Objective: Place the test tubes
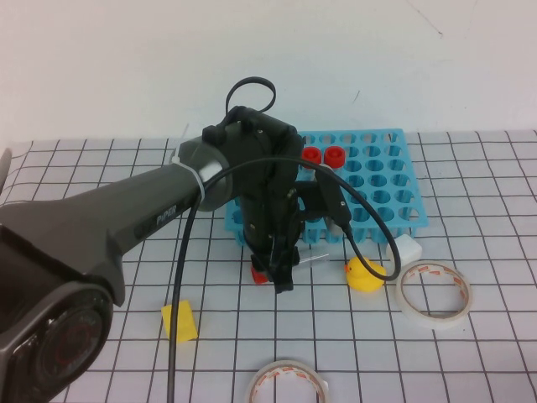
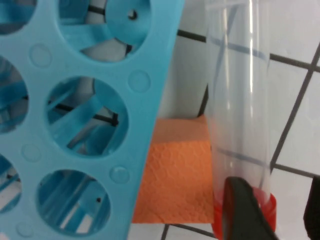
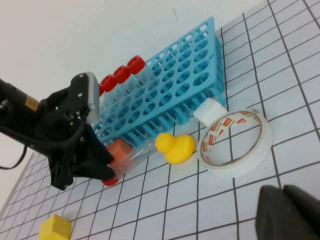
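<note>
Nearest the robot, a tape roll point(image 1: 287, 379) and a yellow block point(image 1: 179, 321) are lying on the desk point(image 1: 470, 353), taking no part. The right pincer point(image 3: 285, 205) is sitting closed and empty, off to the right and outside the high view.

Further in, the left pincer point(image 1: 281, 281) is pointing down just in front of the blue rack point(image 1: 377, 189). Its fingers are apart above and beside the red cap point(image 1: 258, 274) of a clear test tube point(image 2: 240, 100), not yet clamping it. The tube is lying flat along the rack's near edge, beside an orange block point(image 3: 119, 149). A yellow duck point(image 1: 365, 275) and a second tape roll point(image 1: 434, 294) are resting just to the right.

At the rack's far side, capped tubes point(image 3: 121, 73) are already standing in place: three by the right wrist view, though the arm is covering one from above. So the job is looking partly done, with this tube not yet raised and slotted in.

The tube is not yet lifting off the desk, and its clear body is barely showing from above.
</note>
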Controlling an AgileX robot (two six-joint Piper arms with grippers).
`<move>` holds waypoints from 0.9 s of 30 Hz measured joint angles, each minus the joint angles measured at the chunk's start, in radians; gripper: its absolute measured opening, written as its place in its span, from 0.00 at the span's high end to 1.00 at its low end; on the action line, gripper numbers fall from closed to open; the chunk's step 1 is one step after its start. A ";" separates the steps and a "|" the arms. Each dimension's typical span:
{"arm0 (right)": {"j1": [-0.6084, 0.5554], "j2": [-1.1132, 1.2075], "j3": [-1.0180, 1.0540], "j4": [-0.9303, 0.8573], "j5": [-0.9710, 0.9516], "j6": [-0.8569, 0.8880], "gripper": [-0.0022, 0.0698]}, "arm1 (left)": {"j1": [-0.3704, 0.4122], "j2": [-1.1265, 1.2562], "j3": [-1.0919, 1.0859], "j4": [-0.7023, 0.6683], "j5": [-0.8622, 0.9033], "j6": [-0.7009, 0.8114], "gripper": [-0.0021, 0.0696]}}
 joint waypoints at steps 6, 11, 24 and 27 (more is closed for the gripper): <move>0.000 0.000 0.000 0.002 0.000 0.000 0.97 | 0.000 0.000 0.000 0.002 -0.010 0.013 0.51; 0.000 0.000 0.000 0.002 0.000 -0.004 0.97 | 0.000 0.002 0.000 0.002 -0.010 0.028 0.47; 0.000 0.000 0.000 0.030 0.008 -0.023 0.97 | 0.000 0.063 0.000 0.007 -0.024 0.038 0.50; 0.000 0.000 0.000 0.030 0.008 -0.025 0.97 | 0.000 0.064 -0.004 0.005 -0.001 0.030 0.62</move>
